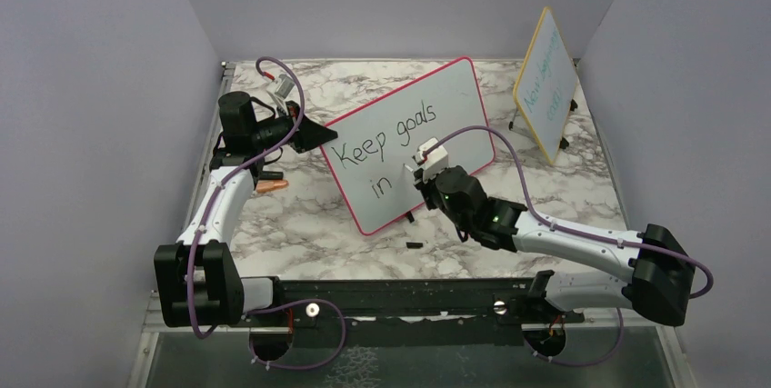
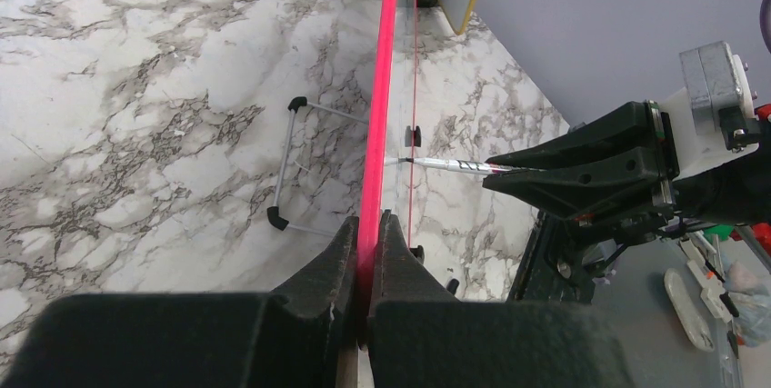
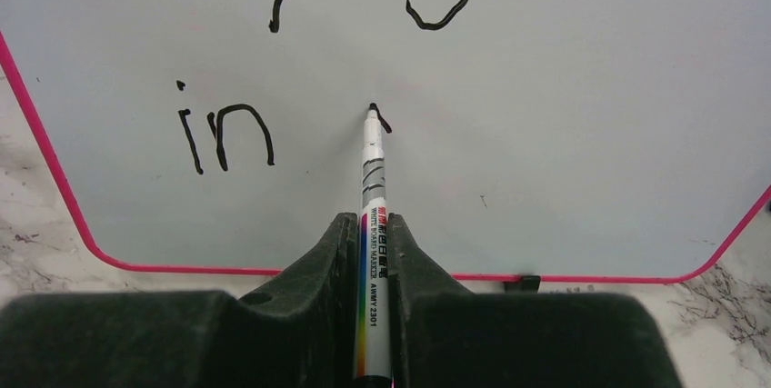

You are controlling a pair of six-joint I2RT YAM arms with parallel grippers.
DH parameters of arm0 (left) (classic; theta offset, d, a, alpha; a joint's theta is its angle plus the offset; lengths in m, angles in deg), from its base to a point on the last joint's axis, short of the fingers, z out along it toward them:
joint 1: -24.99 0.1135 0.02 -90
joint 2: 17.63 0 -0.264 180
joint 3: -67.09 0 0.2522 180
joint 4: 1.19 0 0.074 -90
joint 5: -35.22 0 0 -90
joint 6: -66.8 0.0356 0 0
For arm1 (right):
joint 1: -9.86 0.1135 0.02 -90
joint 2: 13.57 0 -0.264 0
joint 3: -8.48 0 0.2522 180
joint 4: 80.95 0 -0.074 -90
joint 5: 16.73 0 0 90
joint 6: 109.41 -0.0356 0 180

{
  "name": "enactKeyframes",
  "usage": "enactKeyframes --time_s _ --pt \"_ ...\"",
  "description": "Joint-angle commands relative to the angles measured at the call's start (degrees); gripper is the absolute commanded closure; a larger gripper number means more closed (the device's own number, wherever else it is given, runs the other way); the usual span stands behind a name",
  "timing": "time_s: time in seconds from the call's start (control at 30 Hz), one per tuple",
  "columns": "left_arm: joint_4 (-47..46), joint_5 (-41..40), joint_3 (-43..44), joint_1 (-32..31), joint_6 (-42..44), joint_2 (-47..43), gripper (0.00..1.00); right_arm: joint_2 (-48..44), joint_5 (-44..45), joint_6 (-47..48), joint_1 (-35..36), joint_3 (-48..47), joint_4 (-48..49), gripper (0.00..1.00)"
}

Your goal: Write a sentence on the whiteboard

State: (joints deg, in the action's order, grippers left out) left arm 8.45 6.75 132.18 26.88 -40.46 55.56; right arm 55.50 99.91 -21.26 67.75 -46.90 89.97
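The whiteboard (image 1: 455, 102), white with a thin pink-red frame, stands tilted mid-table. On it the sentence (image 1: 386, 138) reads "Keep goals" and, below, "in" (image 3: 223, 134) in black. My left gripper (image 1: 305, 131) is shut on the board's left frame edge (image 2: 377, 134), seen edge-on in the left wrist view. My right gripper (image 1: 425, 168) is shut on a white marker (image 3: 373, 224) with a rainbow stripe. Its tip touches the board just right of "in", at a short fresh black stroke (image 3: 380, 120).
A smaller yellow-framed board (image 1: 545, 84) with teal writing leans at the back right. A small black cap (image 1: 414, 245) lies on the marble table in front of the whiteboard. An orange item (image 1: 271, 185) lies by the left arm. Grey walls close in three sides.
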Motion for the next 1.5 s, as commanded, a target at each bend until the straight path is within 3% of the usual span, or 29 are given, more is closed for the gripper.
enactKeyframes --time_s 0.0,0.47,1.03,1.47 --pt "5.3 -4.8 -0.9 -1.1 4.9 1.7 1.00 0.2 -2.5 0.4 -0.2 -1.8 1.0 1.00" --pt "5.3 -4.8 -0.7 -1.2 4.9 1.9 1.00 -0.5 -4.7 -0.3 -0.2 -1.9 -4.6 1.00" --pt "5.3 -4.9 -0.8 -1.2 4.8 1.7 1.00 -0.5 2.2 -1.8 -0.2 -1.6 -8.9 1.00" --pt "5.5 -5.2 -0.7 -1.2 5.0 1.7 1.00 -1.5 -4.4 -1.6 -0.2 -1.3 -10.8 1.00"
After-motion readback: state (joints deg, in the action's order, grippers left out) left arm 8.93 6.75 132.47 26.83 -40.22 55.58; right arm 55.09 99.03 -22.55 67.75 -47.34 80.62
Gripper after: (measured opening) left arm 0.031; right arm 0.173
